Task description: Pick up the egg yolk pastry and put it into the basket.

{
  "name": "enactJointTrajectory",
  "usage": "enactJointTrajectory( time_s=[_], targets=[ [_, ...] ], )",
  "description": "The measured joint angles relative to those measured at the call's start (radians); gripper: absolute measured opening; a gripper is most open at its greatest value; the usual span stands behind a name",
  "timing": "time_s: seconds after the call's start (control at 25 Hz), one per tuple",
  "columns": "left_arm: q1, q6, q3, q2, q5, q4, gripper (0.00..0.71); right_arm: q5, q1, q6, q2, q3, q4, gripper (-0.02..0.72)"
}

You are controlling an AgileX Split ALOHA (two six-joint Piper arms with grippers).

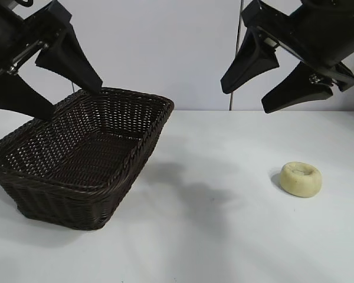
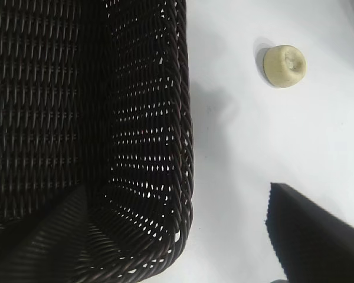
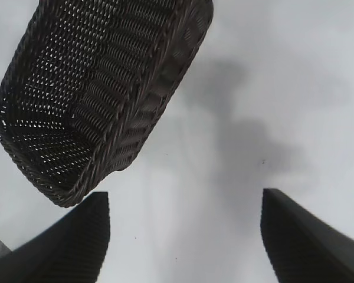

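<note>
Nothing is done yet: the egg yolk pastry point(image 1: 300, 178) lies on the bench point(image 1: 224, 236), apart from the empty basket point(image 1: 143, 137). The left claw point(image 1: 47, 82) and right claw point(image 1: 264, 87) are held wide open overhead, gripping nothing.

A small, round, pale yellow-cream egg yolk pastry point(image 1: 300, 178), matte and puck-shaped with a dimpled top, lies flat on the white bench point(image 1: 224, 236), dimple upward. Well apart from it stands a large rectangular dark brown woven wicker basket point(image 1: 76, 153) with flared sides and a braided rim, upright, its open weave showing an empty inside.
</note>
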Motion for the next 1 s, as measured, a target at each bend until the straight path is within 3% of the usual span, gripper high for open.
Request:
enactJointTrajectory(
  time_s=[1.0],
  targets=[
    [0.000, 0.000, 0.000, 0.000, -0.023, 0.000, 0.598, 0.000, 0.000, 0.000, 0.000, 0.000, 0.000, 0.519]
  ],
)
